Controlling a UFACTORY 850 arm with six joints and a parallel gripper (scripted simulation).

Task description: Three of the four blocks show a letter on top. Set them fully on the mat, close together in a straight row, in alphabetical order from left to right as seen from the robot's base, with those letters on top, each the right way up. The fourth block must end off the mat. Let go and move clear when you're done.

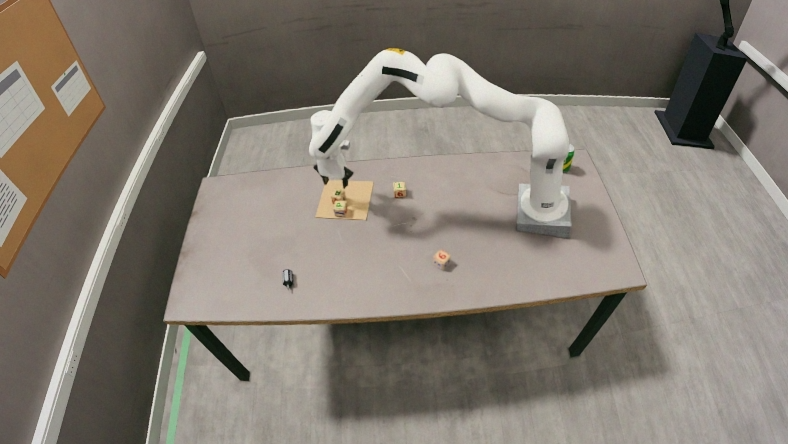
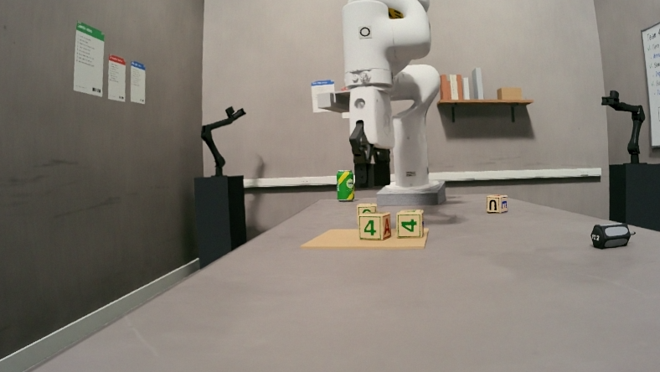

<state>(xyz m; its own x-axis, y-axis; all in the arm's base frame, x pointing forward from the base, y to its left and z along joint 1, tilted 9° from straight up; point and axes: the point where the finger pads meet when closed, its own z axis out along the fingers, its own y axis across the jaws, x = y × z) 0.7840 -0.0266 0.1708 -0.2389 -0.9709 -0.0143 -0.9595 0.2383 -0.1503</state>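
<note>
A tan mat lies on the table, and two wooden blocks stand on it side by side: one toward the far edge and one nearer the front. In the low view both show a green 4 on the side, the left one and the right one. A third block with a green 1 on top stands off the mat toward the base; it also shows in the low view. A fourth, orange-topped block lies far off the mat. My gripper is open and empty, hovering above the mat's far corner.
A green can stands beside the robot base. A small black device lies near the table's front left. Black camera stands are on the floor around the table.
</note>
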